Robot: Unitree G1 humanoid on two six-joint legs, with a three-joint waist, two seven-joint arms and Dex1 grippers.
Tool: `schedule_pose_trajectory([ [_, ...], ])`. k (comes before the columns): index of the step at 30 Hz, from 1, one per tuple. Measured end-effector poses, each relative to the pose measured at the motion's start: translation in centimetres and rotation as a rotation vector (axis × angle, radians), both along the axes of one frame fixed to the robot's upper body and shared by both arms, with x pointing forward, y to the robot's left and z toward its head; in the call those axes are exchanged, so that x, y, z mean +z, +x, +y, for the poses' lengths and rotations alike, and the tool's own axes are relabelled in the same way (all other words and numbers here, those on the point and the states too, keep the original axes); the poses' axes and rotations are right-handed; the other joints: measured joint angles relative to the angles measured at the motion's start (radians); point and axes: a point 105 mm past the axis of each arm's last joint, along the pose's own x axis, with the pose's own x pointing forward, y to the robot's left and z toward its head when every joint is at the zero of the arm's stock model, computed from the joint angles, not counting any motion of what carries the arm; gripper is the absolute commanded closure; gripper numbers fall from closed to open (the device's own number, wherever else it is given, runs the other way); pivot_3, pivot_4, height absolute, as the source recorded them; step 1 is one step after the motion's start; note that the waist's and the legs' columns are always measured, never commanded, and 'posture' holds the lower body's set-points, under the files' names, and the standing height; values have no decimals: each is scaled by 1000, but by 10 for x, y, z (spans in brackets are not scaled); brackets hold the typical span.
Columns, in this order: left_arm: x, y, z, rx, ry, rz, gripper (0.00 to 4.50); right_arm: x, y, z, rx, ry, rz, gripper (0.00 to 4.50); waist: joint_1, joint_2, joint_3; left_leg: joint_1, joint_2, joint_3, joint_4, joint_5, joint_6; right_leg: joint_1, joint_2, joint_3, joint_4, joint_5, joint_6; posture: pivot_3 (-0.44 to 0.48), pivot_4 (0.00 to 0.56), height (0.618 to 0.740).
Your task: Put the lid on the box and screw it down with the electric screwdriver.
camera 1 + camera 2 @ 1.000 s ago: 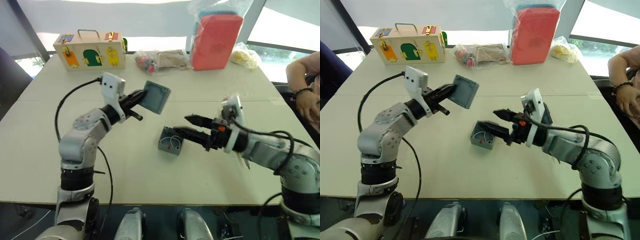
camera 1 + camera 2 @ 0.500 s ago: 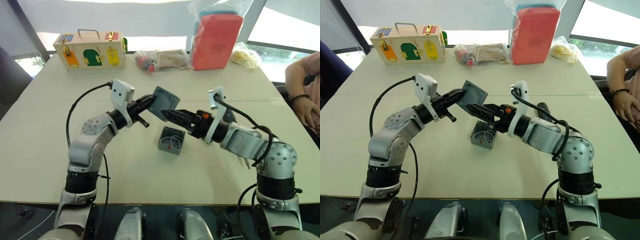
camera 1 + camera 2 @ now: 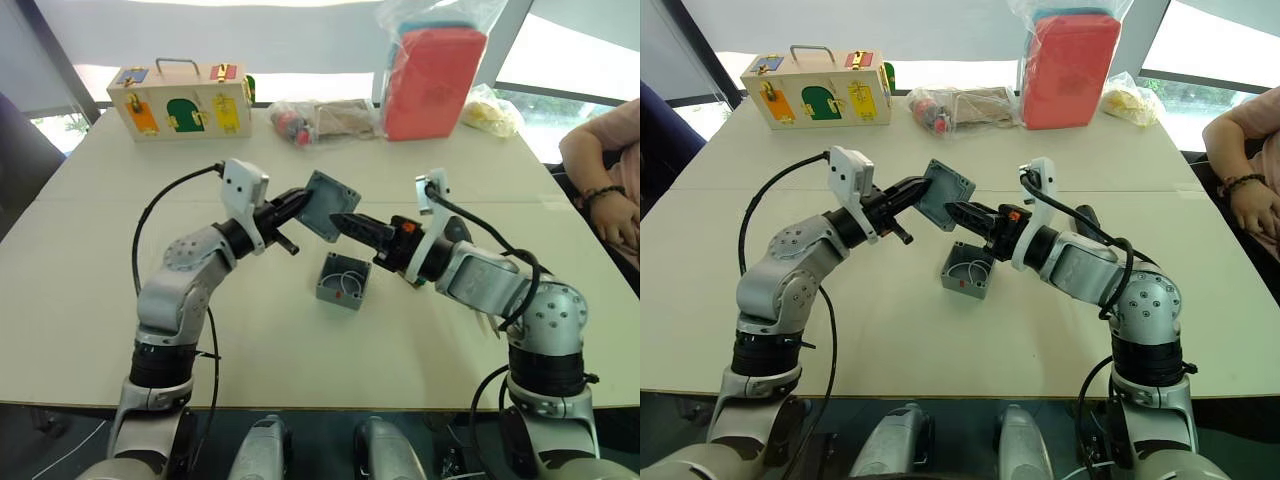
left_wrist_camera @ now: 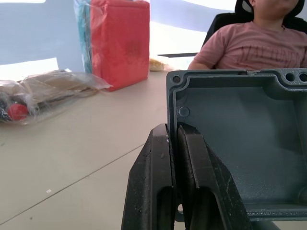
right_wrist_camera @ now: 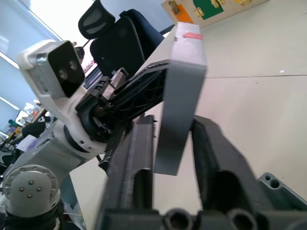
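Worktop (image 3: 90, 300) is big and pale, w/ a wooden latch box (image 3: 180, 100) and a red bag (image 3: 430, 80) at the far edge, well past both tools. Person's arm (image 3: 600, 180) is out beyond the right tool.

Box (image 3: 343, 281) sits open-side up on the worktop, wires inside, just below where the two tools meet.

Lid (image 3: 330, 205) is up in the air, tilted, above the box. Left tool (image 3: 295, 205) is clamped on one edge of it, fingers (image 4: 192, 158) tight together w/ the rim between them. Right tool (image 3: 350, 222) has its fingers (image 5: 139, 158) apart, one on each side of the lid's other edge, not squeezing yet.

Looks like a hand-over or a two-tool line-up. To do it well: close the right tool gently on the rim before the left lets go, turn the hollow side to face down, then lower it flat so corner holes match the box corners.
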Motion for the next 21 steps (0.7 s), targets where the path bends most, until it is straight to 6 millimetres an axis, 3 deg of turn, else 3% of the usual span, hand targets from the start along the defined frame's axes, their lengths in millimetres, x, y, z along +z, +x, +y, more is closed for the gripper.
schedule_pose_trajectory([
  [1,0,0,1,0,8,-2,4500,0,0,1,2,-2,1,4319,0,0,0,0,0,0,0,0,0,0,0,0,0,0,0,0,150,730],
  [2,0,0,1,-2,8,-1,3829,-1,0,1,3,-3,1,4319,-1,0,0,0,0,0,0,0,0,0,0,0,0,0,0,0,150,730],
  [5,-2,-1,4,-3,24,8,2832,0,0,-1,1,-17,-17,4319,-1,0,0,0,0,0,0,0,0,0,0,0,0,0,0,0,150,730],
  [8,-4,-5,10,-57,65,32,1679,8,-3,-5,6,-110,-154,4319,-2,1,0,0,-1,0,0,0,0,-1,1,0,0,0,0,0,150,730],
  [12,-10,-15,27,-146,137,89,235,21,-7,-13,13,-387,-463,4319,-5,1,1,0,-1,0,-1,0,0,-1,1,0,-1,0,0,0,150,730],
  [14,-14,-23,39,-207,182,137,86,19,-9,-19,34,-578,-679,4319,-6,1,1,0,-1,0,-2,0,0,-1,2,0,-2,-1,0,0,150,730],
  [21,-24,-40,65,-375,337,232,86,-5,-8,-25,154,-988,-1288,4319,-18,0,1,0,-1,5,-2,0,0,-2,1,0,-2,-1,0,0,150,730],
])
